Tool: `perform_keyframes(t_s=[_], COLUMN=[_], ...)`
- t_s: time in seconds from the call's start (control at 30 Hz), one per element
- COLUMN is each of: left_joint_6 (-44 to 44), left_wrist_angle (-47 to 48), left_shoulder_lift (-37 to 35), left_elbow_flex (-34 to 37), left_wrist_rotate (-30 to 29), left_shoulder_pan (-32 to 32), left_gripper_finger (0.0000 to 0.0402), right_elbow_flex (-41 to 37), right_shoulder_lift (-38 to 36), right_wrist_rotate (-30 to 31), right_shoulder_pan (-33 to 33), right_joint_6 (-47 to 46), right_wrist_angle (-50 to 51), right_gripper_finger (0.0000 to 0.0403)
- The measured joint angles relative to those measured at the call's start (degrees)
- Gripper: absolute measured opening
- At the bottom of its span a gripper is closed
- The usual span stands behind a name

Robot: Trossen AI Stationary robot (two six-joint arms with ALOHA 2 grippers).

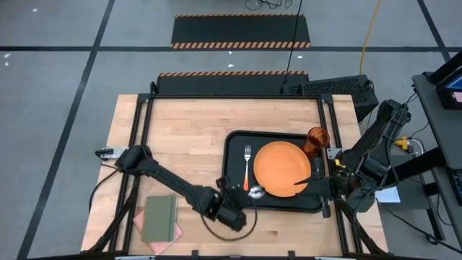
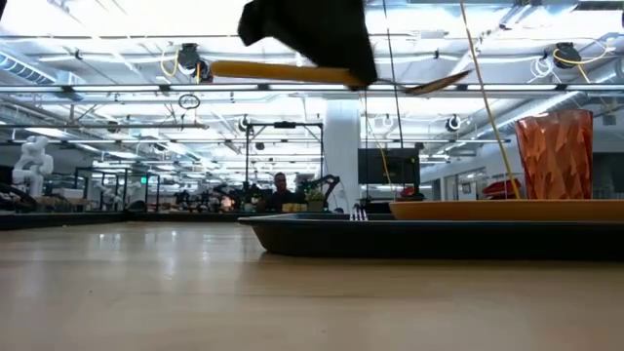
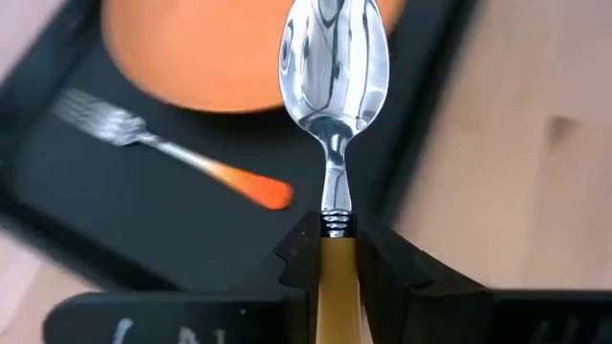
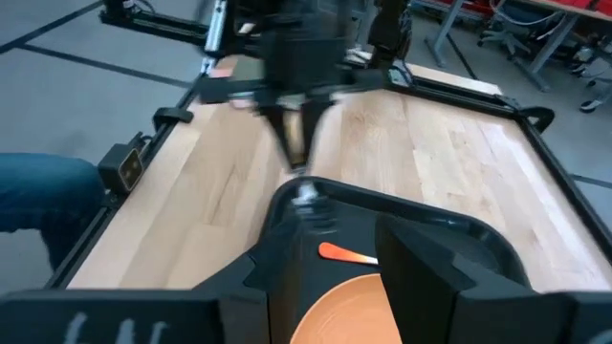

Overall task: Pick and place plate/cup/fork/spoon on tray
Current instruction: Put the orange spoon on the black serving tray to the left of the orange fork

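Left gripper (image 3: pixel 330 272), closed on the handle of the spoon (image 3: pixel 333 67), carries it raised over the near rim of the tray (image 1: pixel 238 198); only this piece remains unplaced. Fork (image 1: pixel 247 163), plate (image 1: pixel 282 168) and cup (image 1: pixel 316 140) already sit on the tray. Free tray floor lies between fork and plate. Right gripper (image 1: pixel 328 182), fingers apart and empty, waits at the tray's right edge.

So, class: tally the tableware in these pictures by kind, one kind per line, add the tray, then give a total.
Plate: 1, on the tray
Cup: 1, on the tray
Fork: 1, on the tray
Spoon: 1, held by its handle in the left end effector over the tray's edge
Tray: 1
Total: 5
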State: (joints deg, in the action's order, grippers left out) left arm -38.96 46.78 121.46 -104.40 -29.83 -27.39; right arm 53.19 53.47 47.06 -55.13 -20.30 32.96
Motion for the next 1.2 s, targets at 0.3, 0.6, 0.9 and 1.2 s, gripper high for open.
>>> perform_keyframes(t_s=[0.3,0.6,0.9,1.2], left_joint_6=[-15.2,-23.8,-35.8,-46.3], left_wrist_angle=[10.5,10.8,15.2,10.3], left_shoulder_lift=[-1.3,-0.9,-0.9,-0.7], left_elbow_flex=[0.1,0.0,0.2,7.0], left_wrist_rotate=[-4.2,-5.0,-8.2,-8.8], left_shoulder_pan=[7.4,11.8,12.7,12.7], left_gripper_finger=[0.0053,0.0051,0.0052,0.0052], right_elbow_flex=[0.0,0.0,0.0,0.0], right_shoulder_lift=[0.0,0.0,-0.1,-0.1], right_wrist_rotate=[-1.1,-2.3,-2.3,-2.4], right_shoulder_pan=[-0.1,-0.1,-0.1,-0.1], right_joint_6=[0.4,1.1,4.4,5.9], right_wrist_angle=[2.0,7.0,7.2,7.2], right_gripper_finger=[0.0130,0.0130,0.0130,0.0130])
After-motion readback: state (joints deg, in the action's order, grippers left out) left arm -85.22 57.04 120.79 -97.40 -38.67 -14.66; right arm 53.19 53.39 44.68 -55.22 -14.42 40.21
